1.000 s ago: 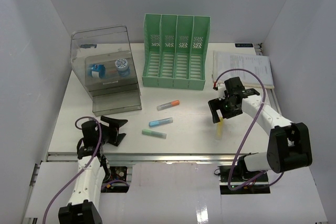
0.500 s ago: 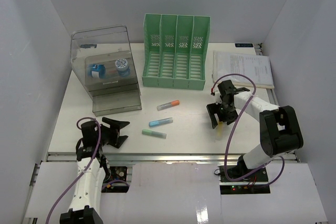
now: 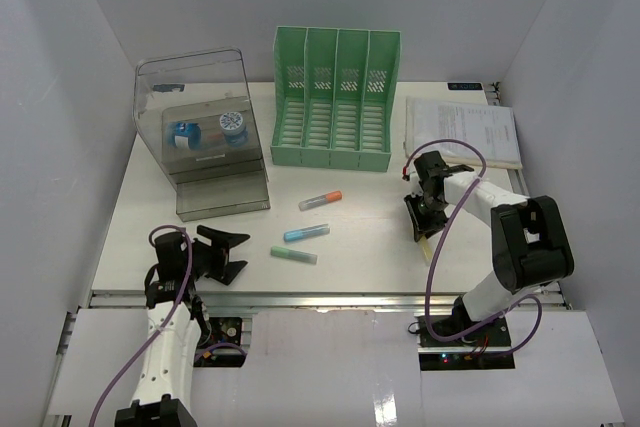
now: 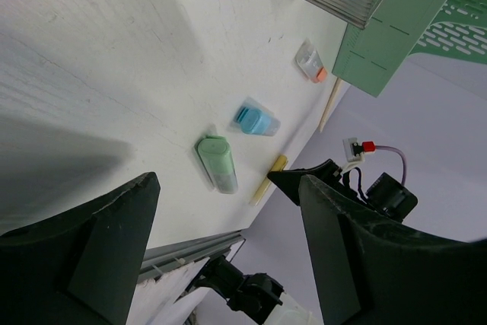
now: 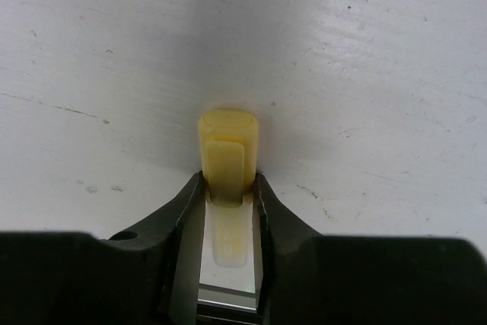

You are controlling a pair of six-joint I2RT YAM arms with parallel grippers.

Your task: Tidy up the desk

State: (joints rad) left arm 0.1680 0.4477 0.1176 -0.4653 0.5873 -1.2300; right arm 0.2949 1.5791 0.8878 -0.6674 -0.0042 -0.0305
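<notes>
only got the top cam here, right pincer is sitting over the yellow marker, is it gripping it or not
observer: yes. In the right wrist view, the right pincer has both fingers pressed against the sides of the yellow marker.
operator: where along it is the grip
observer: at the base of the cap. Most of the rounded cap sticks out past the fingertips.
operator: left pincer holding anything
observer: no. The left wrist view shows the left pincer wide open above the desk, with nothing between its fingers.
</notes>
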